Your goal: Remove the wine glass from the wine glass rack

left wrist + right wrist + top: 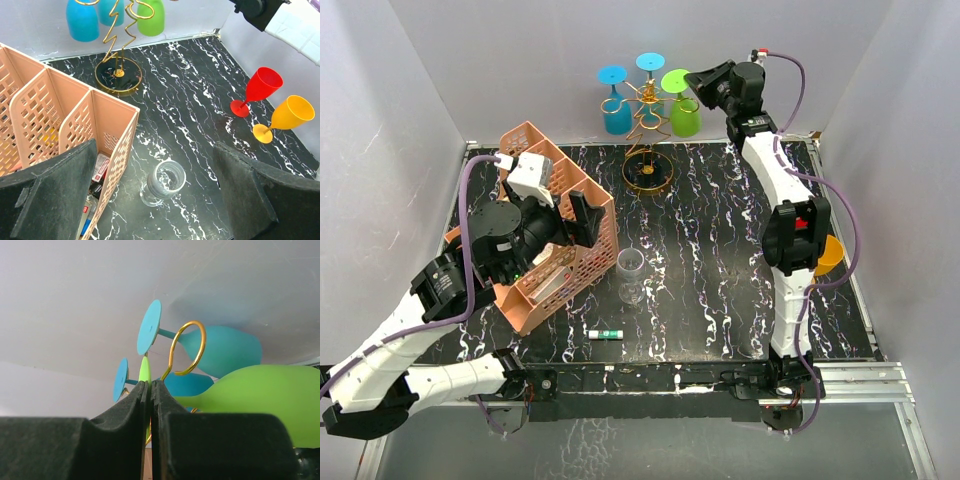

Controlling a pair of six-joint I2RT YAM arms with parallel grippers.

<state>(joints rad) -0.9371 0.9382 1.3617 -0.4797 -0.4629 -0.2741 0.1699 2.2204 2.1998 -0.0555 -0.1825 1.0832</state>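
Right claw [148,390] is clamped on the thin foot of the one green wine glass [270,400], which is hung upside down at 3 o'clock on the single wine glass rack [647,150]. The rack is stood at 12 o'clock on the table [720,300]. Two blue glasses [616,115] are hung at its 9 and 12 o'clock. Left claw [155,200] is held wide apart above the pink organizer. One red glass [260,87] and one orange glass [290,115] are set at the table's 3 o'clock.

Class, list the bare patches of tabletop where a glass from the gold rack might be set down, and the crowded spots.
Free: the marble table between the clear glass and the right arm; between the gold rack and that glass. Crowded: the pink organizer on the left, red glass and orange glass on the right.
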